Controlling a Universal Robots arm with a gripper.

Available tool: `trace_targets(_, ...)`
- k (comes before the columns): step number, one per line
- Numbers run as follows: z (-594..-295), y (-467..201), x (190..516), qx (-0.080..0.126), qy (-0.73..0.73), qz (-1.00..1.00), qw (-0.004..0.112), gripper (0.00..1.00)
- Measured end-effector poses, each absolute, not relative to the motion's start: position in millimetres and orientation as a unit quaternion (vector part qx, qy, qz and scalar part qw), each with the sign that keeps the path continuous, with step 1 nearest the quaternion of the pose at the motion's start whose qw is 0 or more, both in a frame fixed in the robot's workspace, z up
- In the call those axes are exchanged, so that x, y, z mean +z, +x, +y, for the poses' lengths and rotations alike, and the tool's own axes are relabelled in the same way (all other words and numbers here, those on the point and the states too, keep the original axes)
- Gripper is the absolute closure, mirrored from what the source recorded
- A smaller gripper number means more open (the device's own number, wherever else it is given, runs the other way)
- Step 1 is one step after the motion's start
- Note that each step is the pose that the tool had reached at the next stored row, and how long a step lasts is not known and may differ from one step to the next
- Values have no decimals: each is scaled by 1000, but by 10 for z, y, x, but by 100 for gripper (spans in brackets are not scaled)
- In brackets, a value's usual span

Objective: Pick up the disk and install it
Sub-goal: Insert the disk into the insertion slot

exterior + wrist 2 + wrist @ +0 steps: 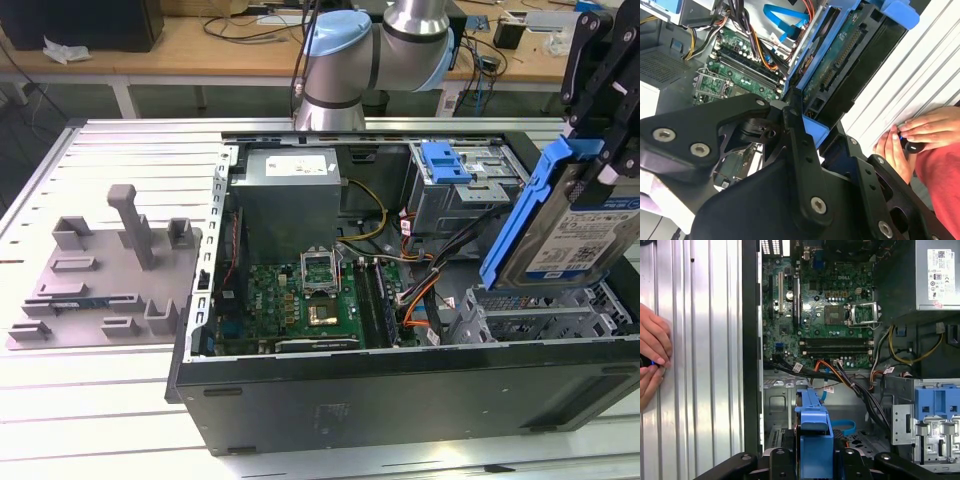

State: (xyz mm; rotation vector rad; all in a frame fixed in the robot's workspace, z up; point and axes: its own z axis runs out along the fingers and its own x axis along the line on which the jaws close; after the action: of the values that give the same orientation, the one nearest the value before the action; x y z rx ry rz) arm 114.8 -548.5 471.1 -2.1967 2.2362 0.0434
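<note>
Disk (575, 220) hangs tilted at the exterior view's right edge. Left to right: open computer case (400, 385), orange cables (425, 290), drive cage (530, 320) beneath the disk, gripper (600, 155) clamped on it. A tilted entry could jam against the cage or snag the cables.

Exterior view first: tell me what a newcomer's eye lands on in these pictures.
The disk in its blue frame, gripped by the hand, hangs tilted over the open computer case at the exterior view's right. Inside, the green circuit board lies bare beside a grey box. In the second wrist view, a person's fingers show beside the case, over the ribbed table.
</note>
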Motion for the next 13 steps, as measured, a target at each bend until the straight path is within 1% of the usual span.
trace_targets(13,-5486,1152,4703,14,-710,704,3,64)
